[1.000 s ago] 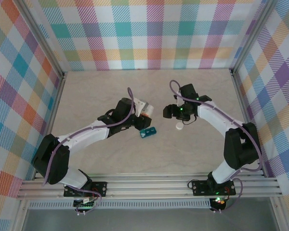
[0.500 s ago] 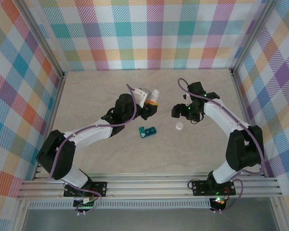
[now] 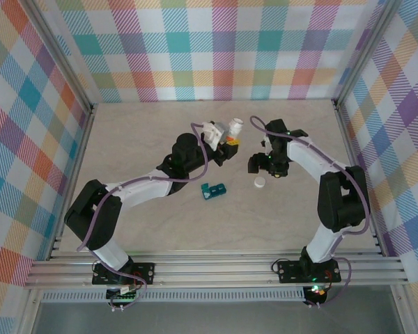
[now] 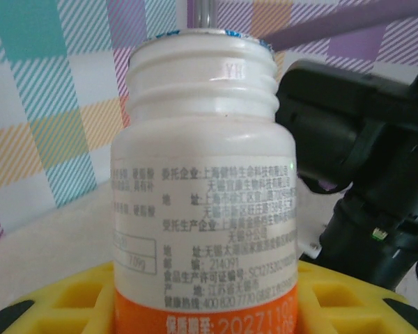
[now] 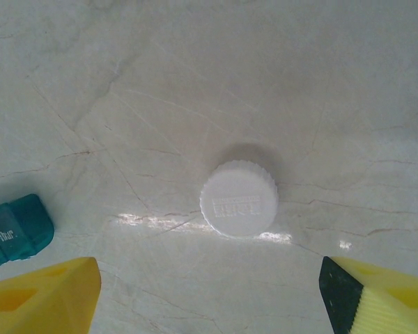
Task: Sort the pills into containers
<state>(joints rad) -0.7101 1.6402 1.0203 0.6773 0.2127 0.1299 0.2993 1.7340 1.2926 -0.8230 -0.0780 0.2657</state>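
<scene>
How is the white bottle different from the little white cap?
The bottle is tall, with print and an orange band; the cap is flat and ridged. The bottle is held up in the left gripper; the cap lies on the table. Both are white.

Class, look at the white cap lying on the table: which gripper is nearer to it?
Right. The right gripper hangs open over the white cap. The left gripper is farther off to the cap's left, holding the white bottle.
</scene>
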